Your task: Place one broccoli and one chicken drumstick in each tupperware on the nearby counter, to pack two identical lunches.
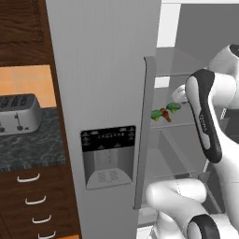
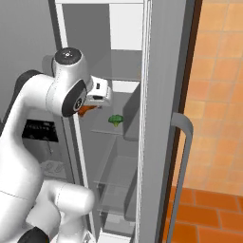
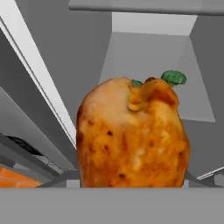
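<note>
Claw [image 2: 95, 105] grips chicken drumstick [image 3: 133, 135] near broccoli [image 2: 115, 120].

— Room inside the fridge? Blocked at 6 o'clock in the hand view by a chicken drumstick [image 3: 133, 135], pressed close to the lens.

— Open above it?

— Clear toward 12 o'clock, up to the grey back wall; just a broccoli [image 3: 173, 78] poking out at 1 o'clock.

— Sides?

— Hemmed at 9 o'clock by the closed fridge door [image 1: 102, 93], at 3 o'clock in the right base view by the open door [image 2: 163, 118]. Bare shelf [image 2: 116, 178] lower down.
</note>
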